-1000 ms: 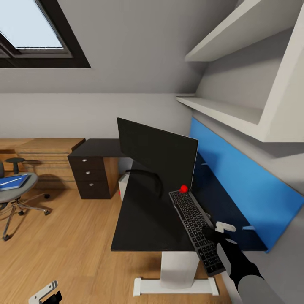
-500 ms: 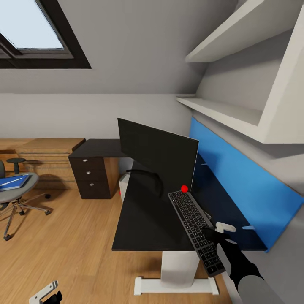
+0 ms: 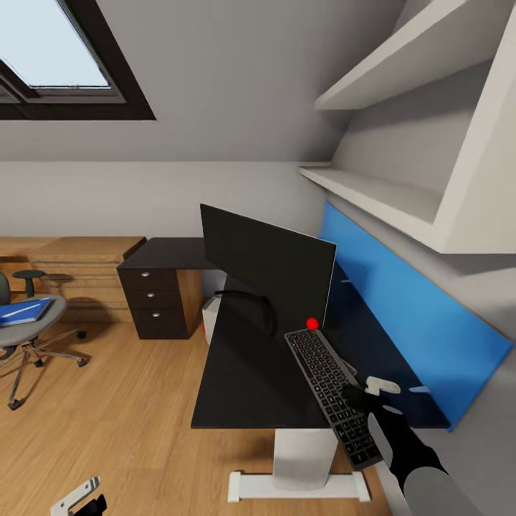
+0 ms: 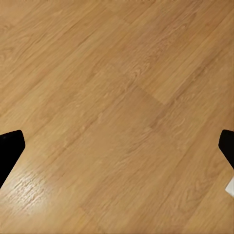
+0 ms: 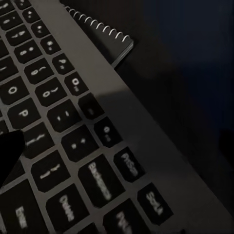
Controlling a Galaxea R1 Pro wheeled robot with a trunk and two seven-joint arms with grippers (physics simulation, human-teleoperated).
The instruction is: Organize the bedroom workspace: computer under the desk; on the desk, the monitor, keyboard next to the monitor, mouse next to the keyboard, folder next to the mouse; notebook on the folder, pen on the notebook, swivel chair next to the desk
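Illumination was even and diffuse. A skylight [image 3: 54,57] at the head view's upper left was the brightest area, washed to pale blue-white. The shelves [image 3: 401,193] cast soft grey shadows on the wall beneath. The black surface [image 3: 251,358] showed a faint reflection of the monitor [image 3: 269,269]. Straight edges stayed straight out to the frame borders. In the left wrist view, the wood floor [image 4: 117,112] carried a pale glare patch. In the right wrist view, lighting was dim; the keyboard [image 5: 58,122] legends were blurred nearest the camera.
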